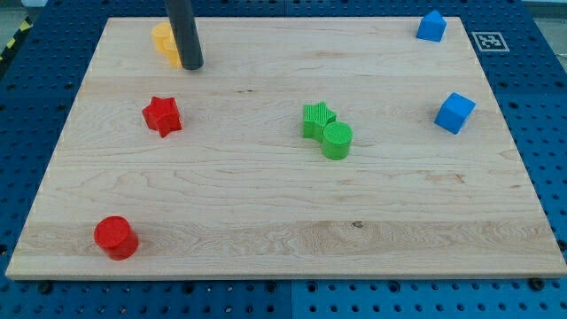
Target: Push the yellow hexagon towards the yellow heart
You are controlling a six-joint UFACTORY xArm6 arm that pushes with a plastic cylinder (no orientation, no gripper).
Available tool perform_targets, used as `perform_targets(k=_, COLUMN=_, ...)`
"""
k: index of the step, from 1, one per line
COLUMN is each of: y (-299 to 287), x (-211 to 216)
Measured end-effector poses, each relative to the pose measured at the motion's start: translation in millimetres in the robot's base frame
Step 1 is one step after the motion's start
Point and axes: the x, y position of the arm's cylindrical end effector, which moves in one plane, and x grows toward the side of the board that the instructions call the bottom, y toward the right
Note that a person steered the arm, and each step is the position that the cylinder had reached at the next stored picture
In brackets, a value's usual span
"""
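My rod (183, 31) comes down from the view's top edge at the upper left, a straight dark cylinder standing almost upright. My tip (192, 66) rests on the surface just at the right side of the yellow blocks, touching or nearly touching them. There are no jaws on this rig, only the bare rod, so there is nothing to stand apart or together.

The surface (283, 204) is a pale wooden board with fine grain running across it, lying on a blue perforated base (549, 133).

The yellow blocks (166, 42) sit near the board's upper left corner, partly hidden behind the rod. I see what looks like two yellow pieces pressed together, but I cannot tell which is the hexagon and which the heart.

Near the middle, a green star (316, 119) and a green cylinder (337, 140) touch each other, both with flat tops. A blue cube (454, 112) lies at the right, and another blue block (431, 27) near the upper right corner. A red star (162, 115) lies below the rod, well apart from it, and a red cylinder (116, 237) stands near the lower left corner.
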Motion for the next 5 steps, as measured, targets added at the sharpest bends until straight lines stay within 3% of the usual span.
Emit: perform_targets(k=5, y=-1.0, x=5.9)
